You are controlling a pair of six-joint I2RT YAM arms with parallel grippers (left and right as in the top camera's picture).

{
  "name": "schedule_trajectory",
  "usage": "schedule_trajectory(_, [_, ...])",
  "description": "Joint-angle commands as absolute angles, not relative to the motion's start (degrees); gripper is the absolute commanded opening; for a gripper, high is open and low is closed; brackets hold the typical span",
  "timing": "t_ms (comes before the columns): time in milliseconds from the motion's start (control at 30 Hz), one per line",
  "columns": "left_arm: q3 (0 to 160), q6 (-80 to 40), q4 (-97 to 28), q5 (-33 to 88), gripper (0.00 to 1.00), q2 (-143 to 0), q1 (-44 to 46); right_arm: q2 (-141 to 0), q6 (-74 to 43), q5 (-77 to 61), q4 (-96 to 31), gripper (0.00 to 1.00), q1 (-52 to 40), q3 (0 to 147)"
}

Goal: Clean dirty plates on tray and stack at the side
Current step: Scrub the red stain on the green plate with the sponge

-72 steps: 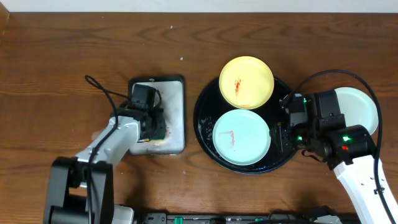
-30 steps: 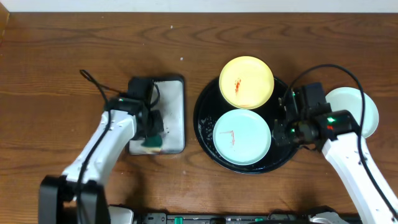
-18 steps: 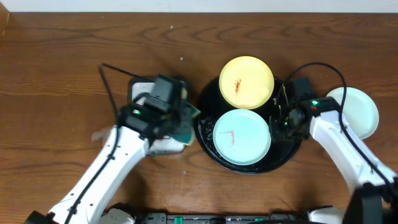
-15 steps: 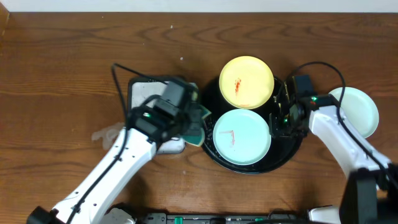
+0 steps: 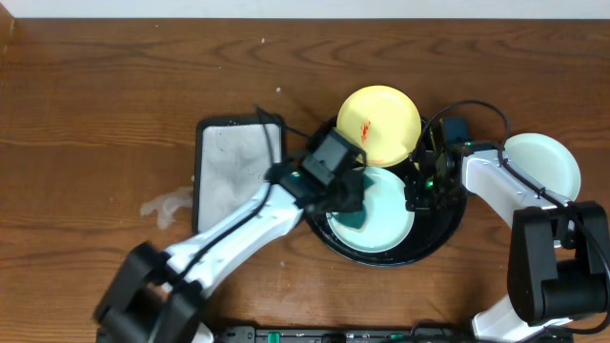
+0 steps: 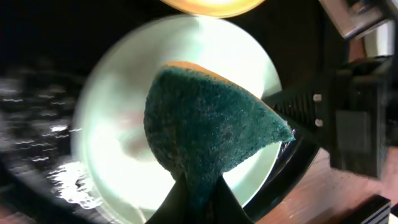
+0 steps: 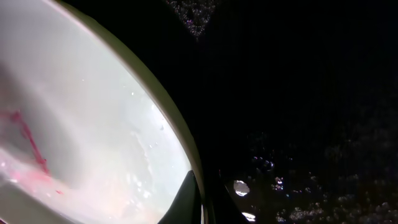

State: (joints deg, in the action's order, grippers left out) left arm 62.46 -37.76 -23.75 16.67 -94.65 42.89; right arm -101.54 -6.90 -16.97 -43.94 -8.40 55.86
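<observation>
Overhead: left gripper (image 5: 345, 193) holds teal sponge (image 5: 355, 217) over mint plate (image 5: 386, 217) at 6 o'clock of black tray (image 5: 446, 227). Yellow plate (image 5: 379, 124) at 12. Third plate (image 5: 545, 164) off tray, beyond 3 o'clock. Right gripper (image 5: 417, 188) at mint plate's 3 o'clock rim.
Left wrist: jaws clamped on sponge.
Right wrist: jaws flank smeared plate's rim; cannot tell whether clamped.
</observation>
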Motion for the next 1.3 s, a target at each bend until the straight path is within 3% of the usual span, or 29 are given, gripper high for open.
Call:
schedule_trajectory(0, [63.11, -43.51, -20.38, 19.31, 0.08, -99.94, 45.21, -102.72, -7.92, -15.49, -43.97, 0.01, -8.56, 55.53])
schedule_trajectory(200, [63.11, -44.23, -16.34, 17.54, 0.07, -109.19, 48.25, -102.72, -8.12, -14.83, -44.6, 0.01, -8.58, 55.51])
schedule_trajectory(500, [63.26, -39.07, -31.46, -14.59, 0.07, -111.81, 46.13, -102.72, -8.1, -14.81, -45.41, 0.01, -9.06, 55.51])
schedule_trajectory(700, [63.75, -38.17, -37.93, -23.27, 0.07, -111.79, 45.17, -102.72, -8.12, -14.79, -45.8, 0.01, -9.04, 55.51])
schedule_trajectory(833, [63.75, -38.2, -35.31, -19.75, 0.07, -111.79, 45.17, -102.72, -8.32, -13.74, -46.39, 0.01, -9.04, 55.51])
schedule_trajectory(1100, [63.61, -42.83, -13.19, 17.39, 0.07, -112.88, 45.47, -102.72, -8.29, -13.52, -46.72, 0.01, -9.06, 55.51])
schedule_trajectory(1267, [63.61, -47.18, -4.05, 22.52, 0.07, -113.91, 47.86, -102.72, -8.29, -13.54, -46.74, 0.01, -9.08, 55.51])
